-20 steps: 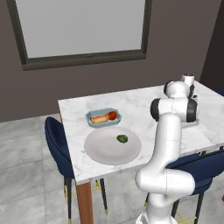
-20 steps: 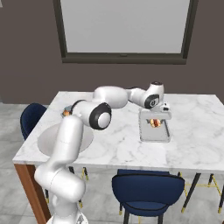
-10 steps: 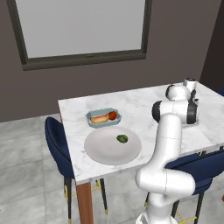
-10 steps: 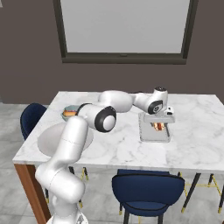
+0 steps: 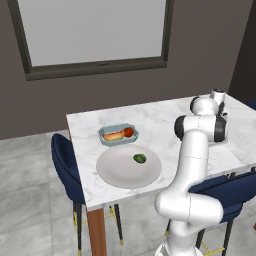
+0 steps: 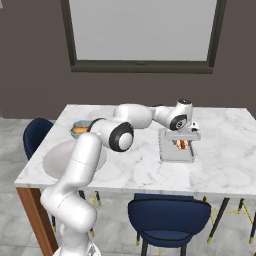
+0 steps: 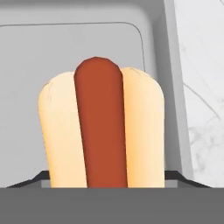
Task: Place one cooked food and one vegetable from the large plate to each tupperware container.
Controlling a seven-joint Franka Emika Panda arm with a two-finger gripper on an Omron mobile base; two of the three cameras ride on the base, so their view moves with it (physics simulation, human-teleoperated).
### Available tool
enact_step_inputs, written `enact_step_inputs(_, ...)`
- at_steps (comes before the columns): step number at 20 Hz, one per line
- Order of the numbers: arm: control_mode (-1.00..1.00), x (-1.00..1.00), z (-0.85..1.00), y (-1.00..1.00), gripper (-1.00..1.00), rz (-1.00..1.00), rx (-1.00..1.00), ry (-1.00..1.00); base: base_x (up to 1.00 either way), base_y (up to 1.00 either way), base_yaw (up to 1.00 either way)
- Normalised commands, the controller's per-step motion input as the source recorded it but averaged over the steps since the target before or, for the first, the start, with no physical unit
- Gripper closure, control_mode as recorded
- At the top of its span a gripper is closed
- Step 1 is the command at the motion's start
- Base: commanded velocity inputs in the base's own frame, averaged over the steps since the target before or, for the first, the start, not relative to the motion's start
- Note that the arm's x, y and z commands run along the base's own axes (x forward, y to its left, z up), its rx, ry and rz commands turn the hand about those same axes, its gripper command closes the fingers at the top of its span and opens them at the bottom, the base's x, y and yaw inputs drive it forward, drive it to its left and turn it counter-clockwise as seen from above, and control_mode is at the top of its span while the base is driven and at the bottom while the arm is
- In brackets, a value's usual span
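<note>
I face a dark grey wall point(image 5: 210, 45) with a dark-framed window point(image 6: 142, 32); white marble table point(image 6: 130, 165); navy chairs point(image 6: 167, 215); grey tiled floor point(image 5: 30, 200).

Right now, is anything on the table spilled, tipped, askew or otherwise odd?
Nothing stands out. The blue-green tub sits flat with a hot dog and a red vegetable inside, one green vegetable lies on the large plate, and the gripper has a hot dog over the grey tub.

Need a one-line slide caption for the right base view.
Arm reaches across the marble table, gripper low over the grey tupperware tub with a hot dog.
</note>
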Motion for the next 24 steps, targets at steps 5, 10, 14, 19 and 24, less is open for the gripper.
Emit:
enact_step_inputs(5, -1.00, 0.00, 0.00, 0.00, -1.00, 0.00, 0.00, 0.00, 0.00, 0.00, 0.00)
enact_step_inputs(10, -1.00, 0.00, 0.00, 0.00, -1.00, 0.00, 0.00, -0.01, 0.00, 0.00, 0.00)
enact_step_inputs(14, -1.00, 0.00, 0.00, 0.09, -1.00, 0.00, 0.00, 0.00, 0.00, 0.00, 0.00)
enact_step_inputs(19, -1.00, -0.18, 0.31, 0.46, -1.00, 0.00, 0.01, 0.00, 0.00, 0.00, 0.00)
enact_step_inputs(24, -1.00, -0.51, 0.95, 0.53, -1.00, 0.00, 0.01, 0.00, 0.00, 0.00, 0.00)
